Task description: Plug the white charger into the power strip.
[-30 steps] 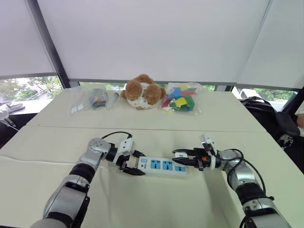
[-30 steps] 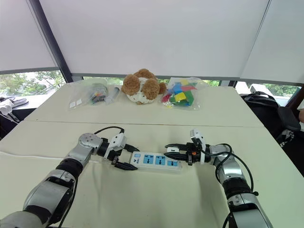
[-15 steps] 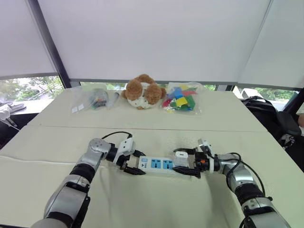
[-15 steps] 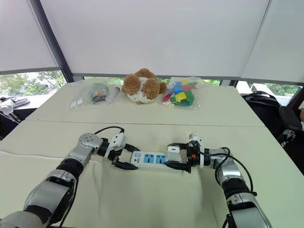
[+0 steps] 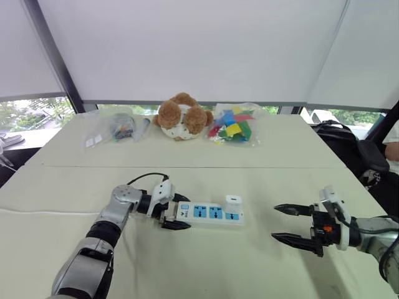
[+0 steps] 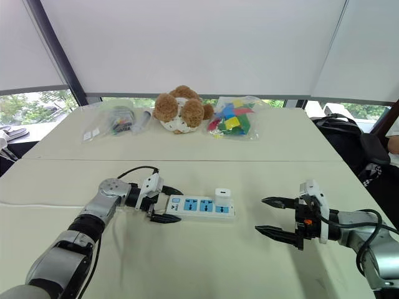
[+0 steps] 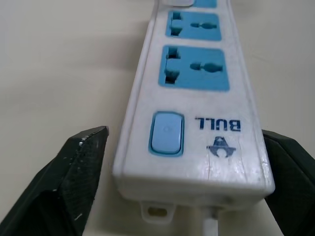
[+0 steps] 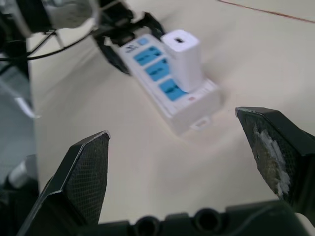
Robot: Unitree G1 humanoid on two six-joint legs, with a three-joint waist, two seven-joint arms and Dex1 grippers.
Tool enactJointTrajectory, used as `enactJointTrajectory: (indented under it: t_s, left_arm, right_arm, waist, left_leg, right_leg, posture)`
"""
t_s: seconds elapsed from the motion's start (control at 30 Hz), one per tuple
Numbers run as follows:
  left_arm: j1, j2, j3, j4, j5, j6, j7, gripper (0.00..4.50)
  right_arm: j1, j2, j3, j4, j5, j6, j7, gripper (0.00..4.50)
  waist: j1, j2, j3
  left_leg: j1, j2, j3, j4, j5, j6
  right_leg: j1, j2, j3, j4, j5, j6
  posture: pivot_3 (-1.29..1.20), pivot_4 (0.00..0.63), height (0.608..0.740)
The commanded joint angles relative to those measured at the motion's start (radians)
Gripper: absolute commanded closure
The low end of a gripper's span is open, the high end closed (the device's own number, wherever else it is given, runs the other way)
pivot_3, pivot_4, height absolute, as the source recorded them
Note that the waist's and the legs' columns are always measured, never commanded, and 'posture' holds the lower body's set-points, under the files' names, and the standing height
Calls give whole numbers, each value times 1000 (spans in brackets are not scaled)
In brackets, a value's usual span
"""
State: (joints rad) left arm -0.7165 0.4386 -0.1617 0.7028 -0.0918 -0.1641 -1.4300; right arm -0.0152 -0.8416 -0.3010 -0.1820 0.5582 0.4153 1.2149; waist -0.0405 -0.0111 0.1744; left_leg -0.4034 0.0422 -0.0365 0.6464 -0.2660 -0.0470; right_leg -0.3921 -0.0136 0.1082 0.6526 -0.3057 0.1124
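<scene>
Evidently the insertion step was complete when I inspected the scene: the white charger (image 6: 222, 194) stood upright in the socket at the cord-free end of the power strip (image 6: 199, 206), seated with no prongs visible in the right wrist view. The strip lay flat on the near half of the table (image 6: 187, 261), roughly midway between its side edges, with the two other blue sockets vacant.

My right gripper (image 6: 274, 216) hung above the table, well apart from the strip and toward the table's right edge, its jaws spread wide and carrying nothing. My left gripper (image 6: 161, 205) sat at the switch end of the strip, its fingers (image 7: 74, 162) standing open on either side of the casing; on one side a clear gap showed, so I judged no clamp was in force.

In my judgement the task stood essentially done. The next move called only for drawing the left arm straight back from the switch end, without nudging the strip or snagging its cord (image 6: 134, 169).
</scene>
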Motion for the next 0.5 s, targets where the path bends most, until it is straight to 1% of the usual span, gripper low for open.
enactJointTrajectory:
  t_s: [0.03,0.17,0.23,0.3,0.37,0.5]
  left_arm:
    - [79,98,51,-238,-71,144,-8,23]
    - [246,251,189,-589,-238,533,67,23]
    - [297,270,249,-678,-292,644,146,23]
    - [325,261,326,-680,-323,694,237,23]
    - [344,241,371,-667,-332,697,311,23]
    - [380,153,414,-628,-326,639,451,23]
  right_arm:
    - [56,-33,-74,-56,-26,65,-111,0]
    - [147,-24,-171,-67,14,114,-156,0]
    - [159,-23,-200,-51,44,143,-157,0]
    - [153,-11,-218,-30,57,154,-178,0]
    - [136,4,-223,-4,64,158,-198,0]
    - [94,76,-179,34,31,116,-277,0]
  waist:
    - [-5,0,0]
    - [-4,1,2]
    - [-1,1,3]
    - [6,2,3]
    - [6,1,4]
    - [2,-1,5]
  left_leg:
    - [-1,1,0,0,0,0]
    - [-4,3,0,-1,0,0]
    - [-4,3,0,-1,0,0]
    - [-4,2,0,0,0,0]
    - [-4,2,0,1,0,0]
    - [-2,2,1,3,1,-1]
  right_leg:
    - [-1,0,0,0,0,0]
    - [-5,1,0,0,0,0]
    - [-5,1,-1,0,0,0]
    - [-3,0,-1,0,0,0]
    - [-2,0,-1,-2,-1,-1]
    - [0,0,0,-2,0,-4]
  posture:
    - [0,150,739]
    - [0,150,739]
    - [0,150,739]
    - [0,150,739]
    - [0,150,739]
    - [0,150,739]
